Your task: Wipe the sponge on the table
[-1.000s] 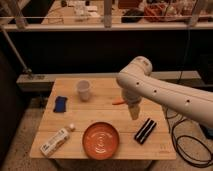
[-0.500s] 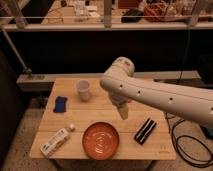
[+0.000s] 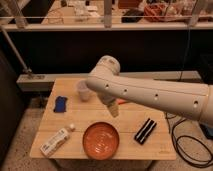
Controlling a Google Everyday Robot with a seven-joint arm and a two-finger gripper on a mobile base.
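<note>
The sponge [image 3: 60,103], a small dark blue pad, lies flat near the left edge of the light wooden table [image 3: 75,122]. My white arm reaches in from the right across the table's middle. Its gripper [image 3: 113,110] hangs below the arm's rounded end, over the table centre, high up behind the orange plate [image 3: 101,140] and well to the right of the sponge. Nothing shows in the gripper.
A white cup [image 3: 83,90] stands at the back of the table, partly behind the arm. A white bottle [image 3: 56,140] lies at the front left. A black ribbed block [image 3: 145,131] sits at the front right. Cables [image 3: 192,145] trail on the floor to the right.
The arm has swung left across the table, from the right side towards the centre, and its gripper now hangs nearer the cup and sponge. The objects on the table have not moved.
</note>
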